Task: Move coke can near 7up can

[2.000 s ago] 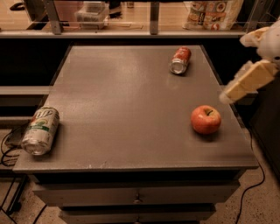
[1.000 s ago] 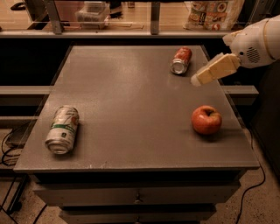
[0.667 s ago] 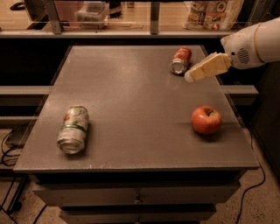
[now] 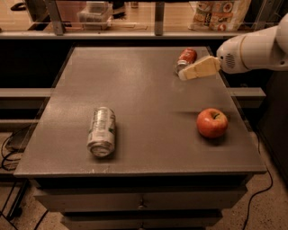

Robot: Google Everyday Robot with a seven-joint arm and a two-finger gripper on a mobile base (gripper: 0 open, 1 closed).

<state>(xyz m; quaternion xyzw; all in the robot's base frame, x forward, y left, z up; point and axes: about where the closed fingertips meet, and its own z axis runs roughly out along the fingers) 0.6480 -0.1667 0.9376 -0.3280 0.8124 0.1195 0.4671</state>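
The coke can (image 4: 186, 58), red with a silver end, lies on its side at the back right of the grey table (image 4: 144, 90). The 7up can (image 4: 101, 131), silvery-white with green markings, lies on its side at the front left, its end facing the front edge. My gripper (image 4: 188, 73), cream-coloured on a white arm, reaches in from the right. Its tip hangs just in front of and right beside the coke can, overlapping the can's near end. It holds nothing that I can see.
A red apple (image 4: 212, 122) sits at the front right of the table. A shelf with a clear container (image 4: 94, 12) and bagged goods (image 4: 219, 13) runs behind the table. Drawers sit under the tabletop; cables lie on the floor at both sides.
My gripper has moved left from the table's right edge to the coke can. The 7up can has shifted right from the table's left edge. The coke can and apple have not moved.
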